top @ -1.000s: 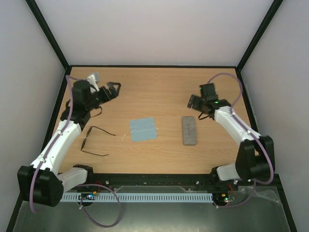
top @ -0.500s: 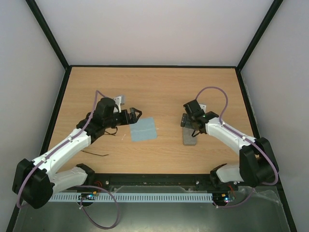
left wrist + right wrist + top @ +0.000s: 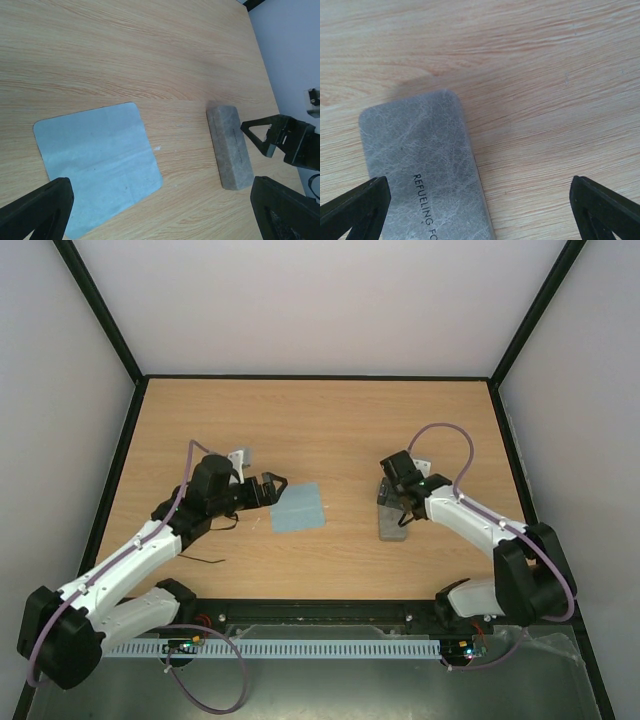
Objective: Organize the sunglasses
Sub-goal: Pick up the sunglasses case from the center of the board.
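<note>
The sunglasses (image 3: 205, 559) lie at the near left, mostly hidden under my left arm; only a thin black arm shows. My left gripper (image 3: 275, 488) is open and empty, low at the left edge of the light blue cloth (image 3: 298, 507). In the left wrist view the cloth (image 3: 95, 160) lies ahead of the gripper (image 3: 160, 220), with the shut grey case (image 3: 230, 145) beyond. My right gripper (image 3: 397, 502) is open and empty over the far end of the case (image 3: 393, 528). The right wrist view shows the case (image 3: 425, 170) under the left side of the gripper (image 3: 480, 210).
A black frame rail (image 3: 320, 377) edges the wooden table (image 3: 320, 430), with white walls behind. My right gripper's fingers (image 3: 272, 137) show in the left wrist view just right of the case.
My left arm has swung from the back left corner to the cloth's left edge, covering most of the sunglasses. My right gripper has moved in from the back right to over the case.
</note>
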You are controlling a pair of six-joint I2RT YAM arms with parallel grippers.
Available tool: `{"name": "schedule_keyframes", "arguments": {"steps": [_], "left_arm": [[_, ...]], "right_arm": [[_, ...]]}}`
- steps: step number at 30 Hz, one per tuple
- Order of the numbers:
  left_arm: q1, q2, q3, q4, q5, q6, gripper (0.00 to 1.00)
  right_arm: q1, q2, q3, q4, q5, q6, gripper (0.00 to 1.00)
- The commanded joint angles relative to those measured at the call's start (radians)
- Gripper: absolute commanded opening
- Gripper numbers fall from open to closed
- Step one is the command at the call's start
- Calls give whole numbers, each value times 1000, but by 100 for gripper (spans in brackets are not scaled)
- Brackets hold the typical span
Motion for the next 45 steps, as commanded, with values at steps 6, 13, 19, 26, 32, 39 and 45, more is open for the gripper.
{"name": "schedule_keyframes", "arguments": {"steps": [6, 13, 19, 26, 32, 39, 45], "left_arm": [[-6, 34, 9, -21, 14, -31, 99], [-12, 32, -12, -2, 20, -43, 99], [-23, 34, -45, 20, 14, -58, 99], [-39, 40, -61, 29, 4, -66, 99], [-50, 45, -68, 34, -2, -71, 100], [-66, 58, -57, 31, 9, -72, 99], [-124, 98, -42, 79, 59, -110, 99]], "right_arm": [[5, 67, -23, 70, -49, -50, 97], [27, 69, -49, 137, -128, -76, 99], [35, 101, -59, 140, -130, -81, 94], [46, 127, -48, 103, -90, -81, 86], [57, 134, -43, 94, -90, -75, 68], [63, 68, -4, 62, -146, -74, 56], [63, -69, -4, 146, -423, -47, 53]]}}
